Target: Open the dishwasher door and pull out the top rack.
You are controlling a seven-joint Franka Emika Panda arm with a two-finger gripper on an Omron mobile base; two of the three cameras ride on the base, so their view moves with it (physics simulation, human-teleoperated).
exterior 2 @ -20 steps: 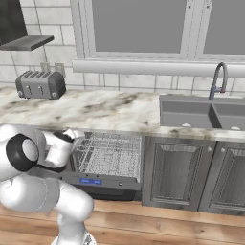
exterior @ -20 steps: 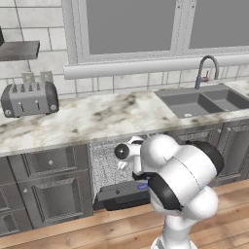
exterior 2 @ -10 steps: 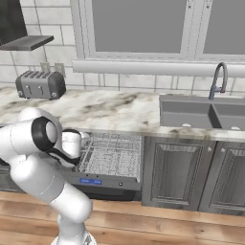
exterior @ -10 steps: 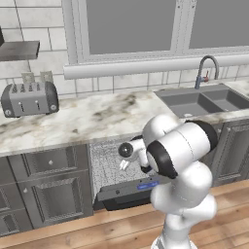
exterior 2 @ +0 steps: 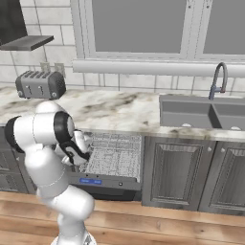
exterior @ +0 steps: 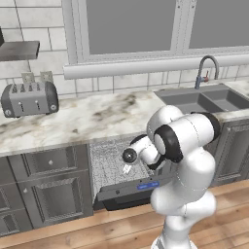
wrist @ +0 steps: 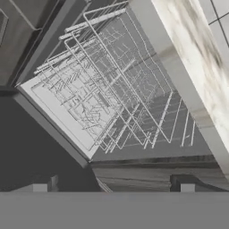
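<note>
The dishwasher door [exterior: 127, 190] hangs folded down, a dark panel whose edge strip [exterior 2: 98, 181] carries small blue lights. In the opening under the counter sits the top rack [exterior 2: 115, 154], a light wire grid, seen close up in the hand view [wrist: 107, 89]. My gripper [exterior: 126, 168] hovers in front of the opening above the lowered door, pointing at the rack. Its fingertips [wrist: 40, 188] stand wide apart at the bottom of the hand view, and the gripper [wrist: 113, 188] is open with nothing between them. I cannot tell how far the rack sticks out.
A marble counter [exterior: 92, 119] runs above the dishwasher, with a toaster [exterior: 29, 98] at the left and a sink [exterior: 204, 99] with faucet at the right. Grey raised-panel cabinets [exterior: 46, 189] flank the opening. Wooden floor [exterior 2: 182, 225] lies below.
The arm's elbow has risen and swung upward while the hand stayed almost in place before the opening. Door and rack have not moved.
</note>
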